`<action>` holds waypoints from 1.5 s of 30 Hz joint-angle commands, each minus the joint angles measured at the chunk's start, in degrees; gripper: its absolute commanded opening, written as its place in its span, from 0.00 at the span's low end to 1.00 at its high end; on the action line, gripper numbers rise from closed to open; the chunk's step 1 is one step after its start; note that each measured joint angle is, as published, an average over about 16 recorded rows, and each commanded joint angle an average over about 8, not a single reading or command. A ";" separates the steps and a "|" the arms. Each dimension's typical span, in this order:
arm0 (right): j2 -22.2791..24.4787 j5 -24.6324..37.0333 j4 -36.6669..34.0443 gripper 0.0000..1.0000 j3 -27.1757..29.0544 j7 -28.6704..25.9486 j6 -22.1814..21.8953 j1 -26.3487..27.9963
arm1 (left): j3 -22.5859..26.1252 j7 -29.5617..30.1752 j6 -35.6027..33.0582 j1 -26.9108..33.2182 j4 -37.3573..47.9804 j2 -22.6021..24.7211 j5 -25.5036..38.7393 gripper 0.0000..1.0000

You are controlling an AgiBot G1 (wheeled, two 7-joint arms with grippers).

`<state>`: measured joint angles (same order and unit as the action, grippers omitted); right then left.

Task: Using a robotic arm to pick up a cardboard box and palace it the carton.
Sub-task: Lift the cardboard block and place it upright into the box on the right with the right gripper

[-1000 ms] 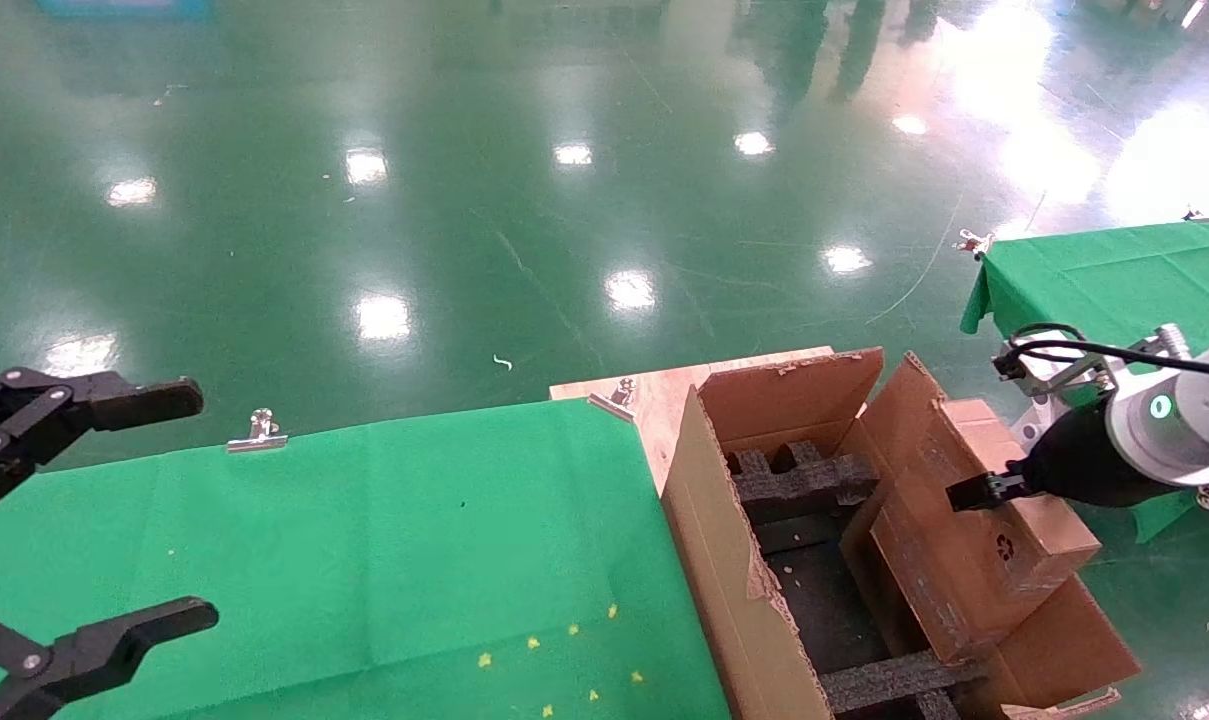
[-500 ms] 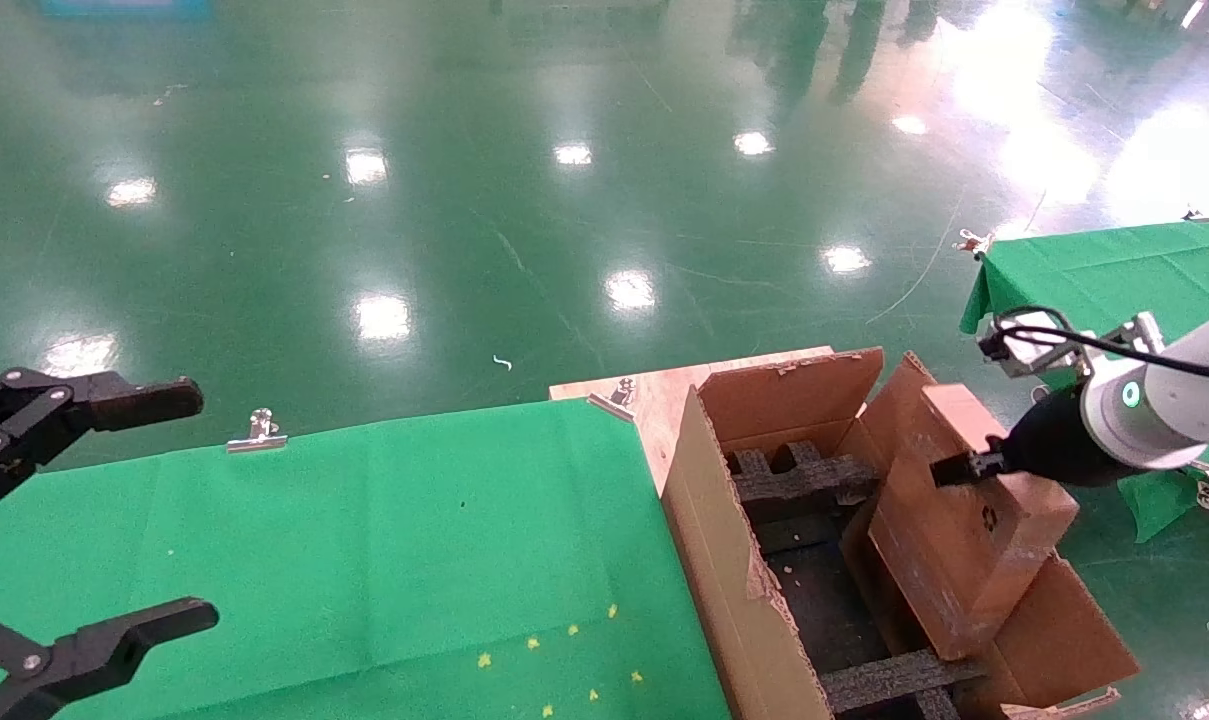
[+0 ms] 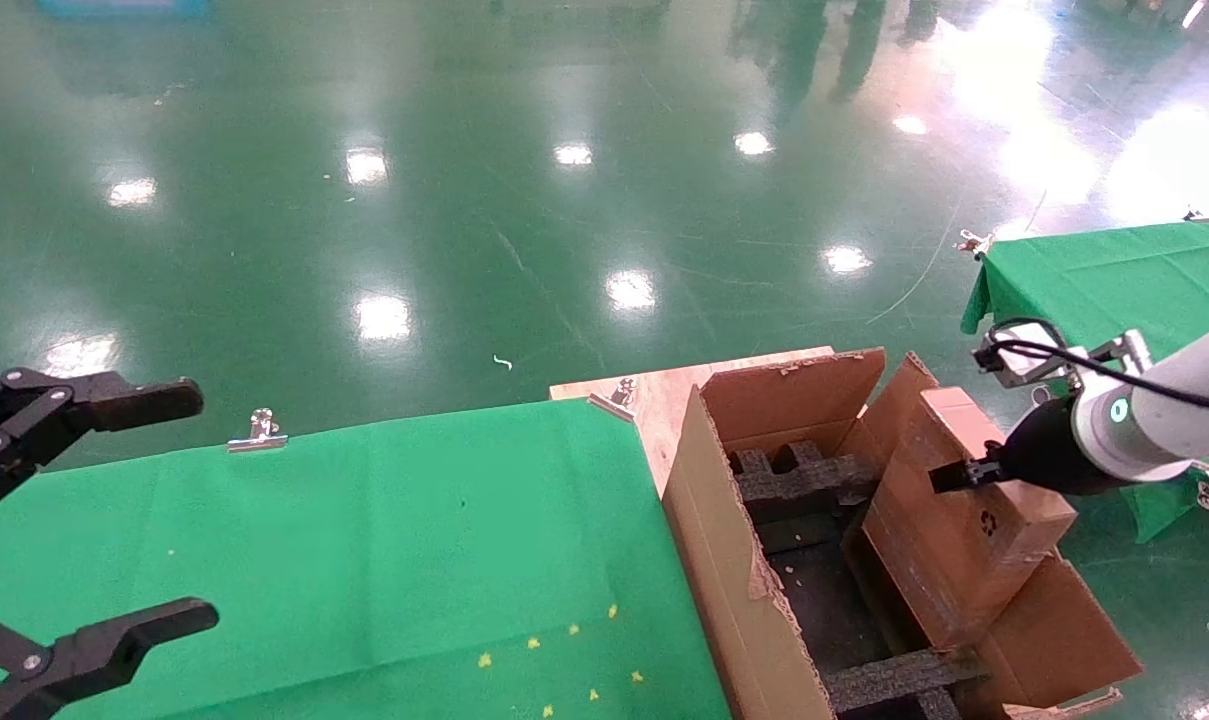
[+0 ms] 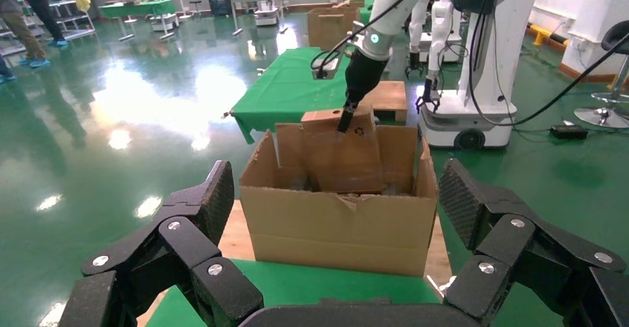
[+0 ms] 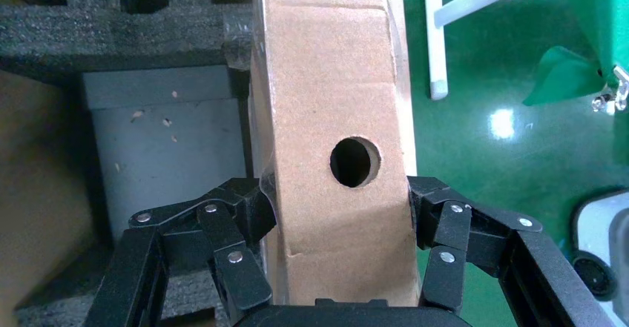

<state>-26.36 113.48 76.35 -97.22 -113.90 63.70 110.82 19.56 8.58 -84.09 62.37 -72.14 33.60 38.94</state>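
My right gripper [image 3: 964, 472] on the white arm is shut on the small brown cardboard box [image 3: 959, 520], which stands tilted over the right side of the large carton [image 3: 724, 560], its lower end down inside. In the right wrist view the fingers [image 5: 248, 208] clamp both sides of the box's narrow face [image 5: 334, 216] with the round hole, above the black foam inserts [image 5: 111, 38]. The left wrist view shows the carton [image 4: 337, 219] from the side with the box [image 4: 345, 156] rising from it. My left gripper [image 3: 104, 510] hangs open over the green table's left end.
The carton stands on a wooden board [image 3: 654, 395] at the right end of the green-clothed table [image 3: 364, 540]. Its ragged flaps [image 3: 794, 385] stand up at the far side. A second green table [image 3: 1114, 275] lies to the right. The shiny green floor [image 3: 464, 200] lies beyond.
My right gripper has swung the box left and more upright, then lowered it a little deeper into the carton. The left arm has not moved.
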 commanded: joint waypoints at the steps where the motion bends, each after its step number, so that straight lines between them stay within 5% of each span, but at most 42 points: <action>1: 0.13 0.36 0.15 0.00 -0.31 -0.19 -0.88 -0.82 | 0.00 0.00 0.00 0.00 0.00 0.00 0.00 1.00; 27: -1.61 3.43 -1.22 0.00 -3.80 -5.35 -6.33 -9.69 | 0.02 -0.01 0.01 0.00 0.00 -0.01 -0.01 1.00; 45: -8.25 1.80 -8.97 0.00 -5.36 -4.11 -8.50 -14.78 | 0.03 -0.01 0.01 0.01 0.00 -0.01 -0.02 1.00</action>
<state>-34.58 115.32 67.30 -102.57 -117.98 55.23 96.04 19.59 8.57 -84.08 62.37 -72.14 33.58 38.92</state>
